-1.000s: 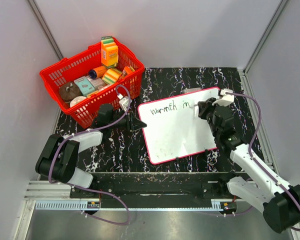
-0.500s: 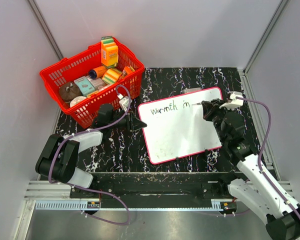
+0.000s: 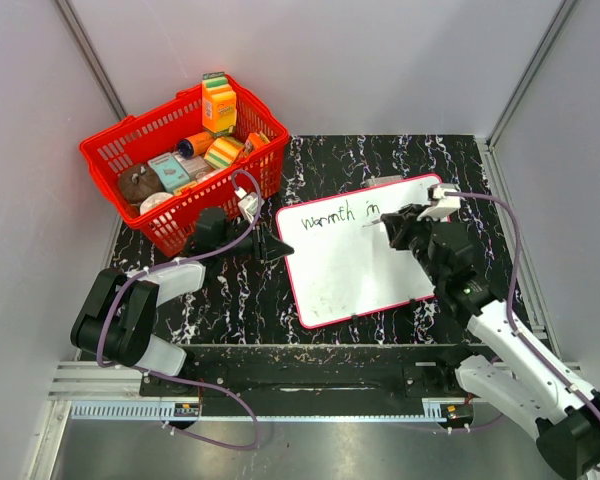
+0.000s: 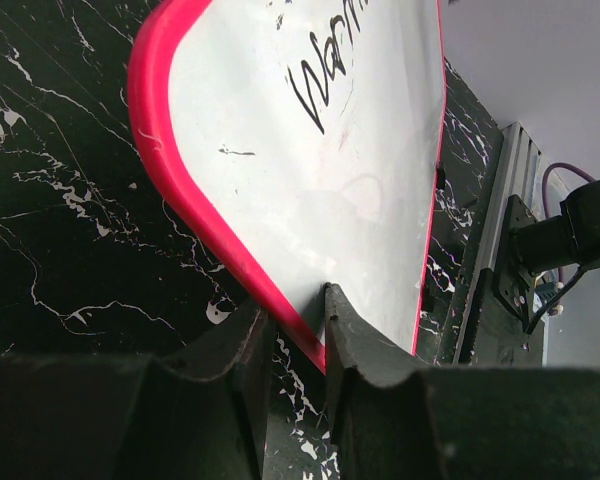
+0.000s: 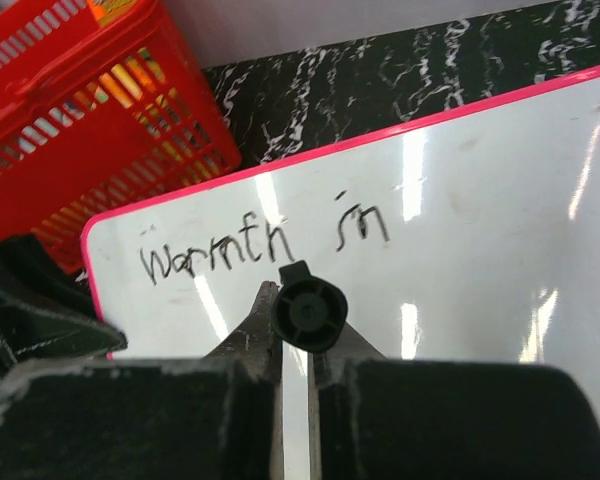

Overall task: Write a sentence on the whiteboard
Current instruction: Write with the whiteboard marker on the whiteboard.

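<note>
The whiteboard [image 3: 365,262], white with a pink-red frame, stands at a slant on the black marbled table and reads "Warmth in" [image 3: 340,213] along its top. My left gripper [image 3: 277,247] is shut on the board's left edge; the left wrist view shows the red frame [image 4: 215,235] pinched between the fingers [image 4: 365,350]. My right gripper [image 3: 398,226] hovers over the board's upper right, shut on a black marker [image 5: 310,312]. The marker's tip [image 3: 371,222] points just under the word "in". From the right wrist, the whiteboard [image 5: 470,270] fills the view beyond the marker's end cap.
A red basket [image 3: 130,150] full of groceries stands at the back left, close behind the left gripper, and also shows as the red basket [image 5: 80,120] in the right wrist view. Grey walls enclose the table on three sides. A metal rail [image 3: 280,385] runs along the near edge.
The right gripper with the marker swung right off the writing, then came back left; the tip now sits below "in". The left gripper and the board have not moved.
</note>
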